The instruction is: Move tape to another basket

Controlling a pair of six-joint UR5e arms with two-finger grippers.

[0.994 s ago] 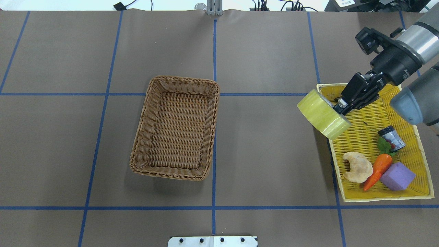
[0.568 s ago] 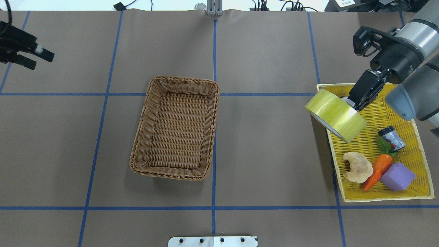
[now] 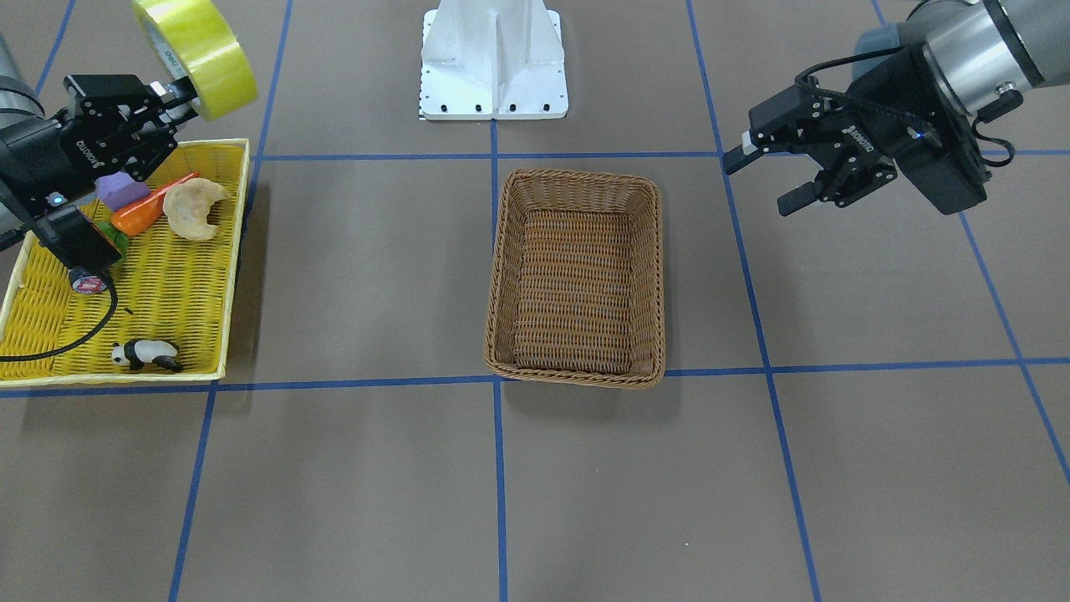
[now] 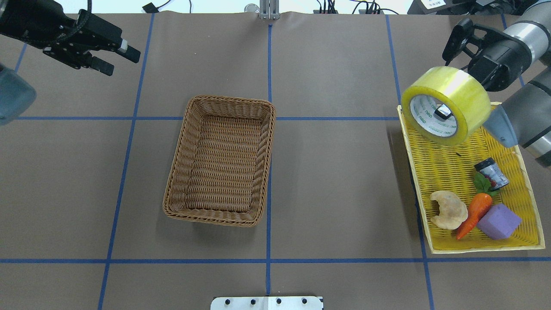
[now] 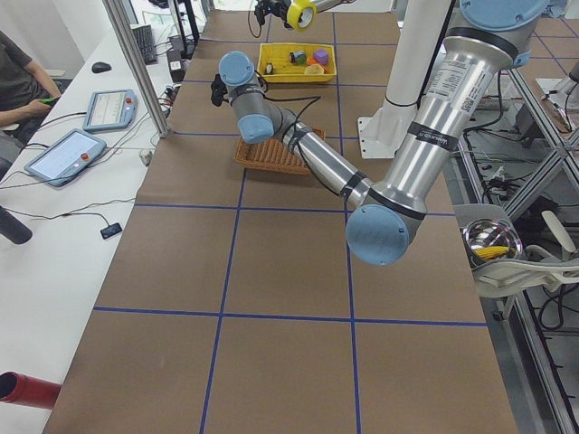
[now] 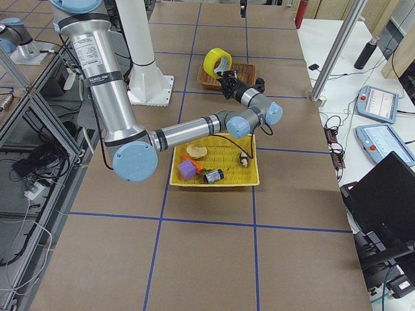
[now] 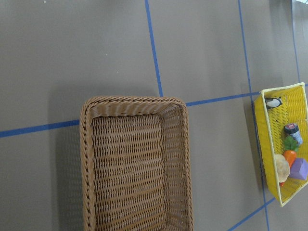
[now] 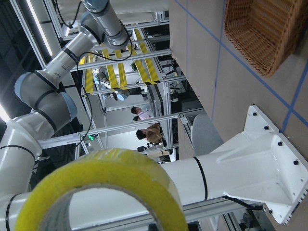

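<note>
Yellow tape (image 4: 467,90) hangs clamped in the raised right pincer (image 3: 170,87) (left pincer (image 4: 119,60) spread, well apart from the basket (image 4: 178,163)).

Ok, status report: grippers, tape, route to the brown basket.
Right gripper shut on tape, held high near the yellow tray. Left gripper open, empty, off to the basket's side. Nothing lies between tape and basket.
</note>
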